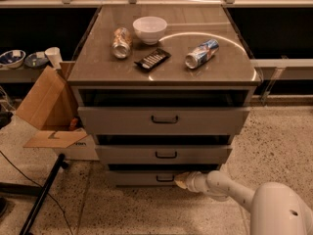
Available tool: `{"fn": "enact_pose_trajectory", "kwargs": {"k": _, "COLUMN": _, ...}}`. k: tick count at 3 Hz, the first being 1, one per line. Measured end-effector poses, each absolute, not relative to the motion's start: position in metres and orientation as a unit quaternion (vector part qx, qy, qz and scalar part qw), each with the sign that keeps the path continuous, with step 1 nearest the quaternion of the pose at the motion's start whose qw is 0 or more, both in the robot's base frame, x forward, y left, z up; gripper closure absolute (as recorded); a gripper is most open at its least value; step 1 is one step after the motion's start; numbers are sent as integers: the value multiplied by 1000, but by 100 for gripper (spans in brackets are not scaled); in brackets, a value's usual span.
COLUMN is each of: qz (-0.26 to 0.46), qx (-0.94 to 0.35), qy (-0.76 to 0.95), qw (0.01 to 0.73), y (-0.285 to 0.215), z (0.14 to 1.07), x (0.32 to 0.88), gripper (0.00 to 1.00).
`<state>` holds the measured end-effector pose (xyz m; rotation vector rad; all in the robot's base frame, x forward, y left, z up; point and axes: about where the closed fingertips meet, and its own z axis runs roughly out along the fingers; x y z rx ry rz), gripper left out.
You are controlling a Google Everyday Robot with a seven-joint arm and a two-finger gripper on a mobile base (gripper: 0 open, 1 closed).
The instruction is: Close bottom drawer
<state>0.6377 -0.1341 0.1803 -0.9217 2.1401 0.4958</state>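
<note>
The bottom drawer [142, 178] is the lowest of three grey drawers in the cabinet, with a small dark handle [165, 178] at its centre. Its front sits only slightly out from the cabinet body. My gripper [180, 180] reaches in from the lower right on a white arm and rests against the drawer front just right of the handle. The middle drawer [164, 154] and the top drawer [164, 119] stick out further.
On the cabinet top [98, 67] lie a white bowl [149, 29], two cans [122, 42] [201, 53] and a dark wrapped snack bar. An open cardboard box [46, 109] stands at the left. A black stand leg [41, 195] crosses the floor at lower left.
</note>
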Motion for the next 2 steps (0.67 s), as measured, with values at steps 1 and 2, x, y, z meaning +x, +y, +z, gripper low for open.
{"fn": "enact_pose_trajectory", "kwargs": {"k": 1, "qz": 192, "qx": -355, "qy": 836, "qw": 372, "y": -137, "z": 182, "x": 639, "gripper": 100}}
{"fn": "enact_pose_trajectory", "kwargs": {"k": 2, "qz": 192, "qx": -355, "qy": 836, "qw": 372, "y": -138, "z": 182, "x": 636, "gripper": 100}}
